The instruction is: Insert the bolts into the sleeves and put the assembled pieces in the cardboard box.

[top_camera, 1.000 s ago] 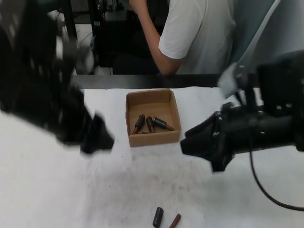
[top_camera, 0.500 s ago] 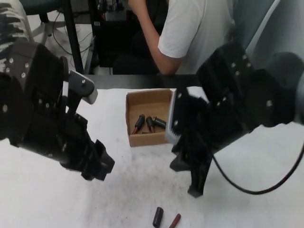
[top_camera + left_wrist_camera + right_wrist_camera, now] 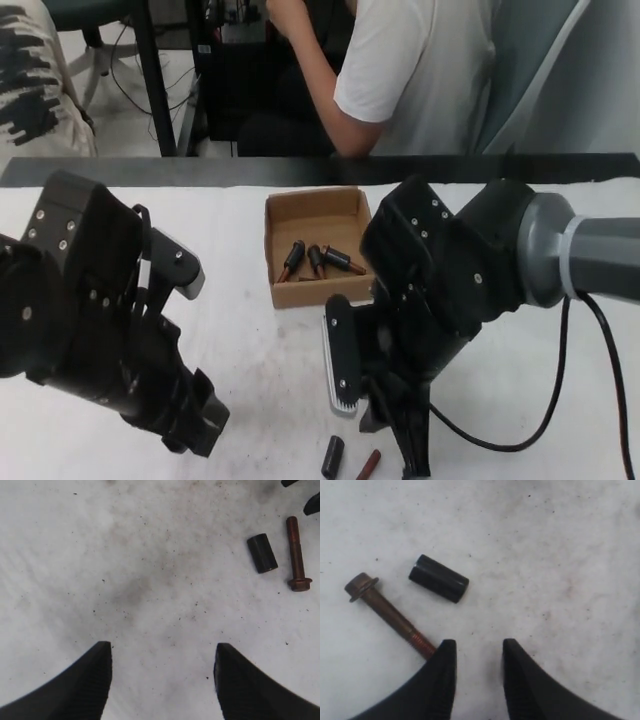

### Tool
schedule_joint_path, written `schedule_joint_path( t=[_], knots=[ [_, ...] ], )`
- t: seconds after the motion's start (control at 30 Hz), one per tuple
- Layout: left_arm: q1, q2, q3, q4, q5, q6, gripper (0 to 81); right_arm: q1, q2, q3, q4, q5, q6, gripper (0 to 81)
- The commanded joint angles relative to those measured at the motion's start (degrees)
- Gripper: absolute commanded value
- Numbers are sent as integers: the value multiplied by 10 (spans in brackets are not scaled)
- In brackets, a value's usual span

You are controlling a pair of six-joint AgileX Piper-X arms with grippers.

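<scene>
Empty: left claw (image 3: 162,650) and right claw (image 3: 479,647), the latter over the loose pair.
The left claw hangs angled down, jaws spread wide, the brown cardboard box (image 3: 320,197) well beyond it. The short black metal sleeve (image 3: 439,578) and rusty brown flanged bolt (image 3: 387,610) lie just ahead of the right claw, which points steeply down, jaws narrowly parted. Both look rigid, light, apt to roll: pinch the sleeve across its barrel, the bolt mid-shank.

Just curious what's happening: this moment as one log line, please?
left gripper open, over bench | right gripper open, by loose bolt and sleeve | cardboard box: three assembled pieces
</scene>
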Motion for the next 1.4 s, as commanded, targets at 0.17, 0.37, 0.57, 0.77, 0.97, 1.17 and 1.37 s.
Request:
schedule_joint_path(
  t=[0.17, 0.37, 0.57, 0.77, 0.97, 1.17, 1.37],
  knots=[
    [1, -5, -1, -15, -5, -5, 563, 13, 3, -5, -49, -25, -39, 300],
    [1, -5, -1, -14, -5, -5, 563, 41, 40, -7, -61, 0, -79, 300],
    [1, -5, -1, -12, -5, -5, 563, 41, 54, -7, -61, -1, -91, 300],
    [1, -5, -1, -12, -5, -5, 563, 41, 54, -24, -52, 2, -92, 300],
    [1, -5, -1, -12, -5, -5, 563, 40, 54, -45, -25, 10, -92, 300],
    [1, -5, -1, -11, 1, -6, 563, 38, 47, -52, 29, 27, -92, 300],
    [1, -5, -1, -15, 4, -8, 563, 40, 20, -52, 70, 32, -90, 300]
  ],
)
